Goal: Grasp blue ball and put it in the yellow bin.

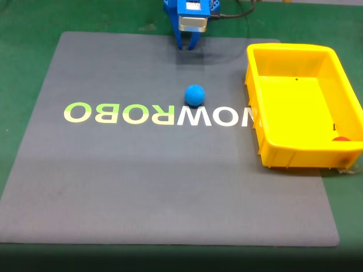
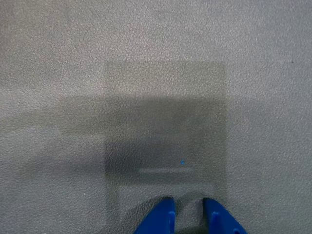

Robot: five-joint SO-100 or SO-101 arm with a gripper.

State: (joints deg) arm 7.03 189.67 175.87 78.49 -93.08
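Note:
The blue ball (image 1: 194,94) rests on the grey mat near its middle, just above the printed letters. The yellow bin (image 1: 269,136) stands at the mat's right edge, well to the right of the ball. My blue gripper (image 1: 188,47) hangs at the mat's far edge, straight behind the ball and a clear distance from it. In the wrist view the gripper (image 2: 186,202) points down at bare mat, its two blue fingertips (image 2: 165,207) a narrow gap apart with nothing between them.
A small red ball (image 1: 341,138) lies in the bin's near right corner. The grey mat (image 1: 142,181) with pale lettering covers most of the green table (image 1: 22,56), with wide free room left and in front of the ball.

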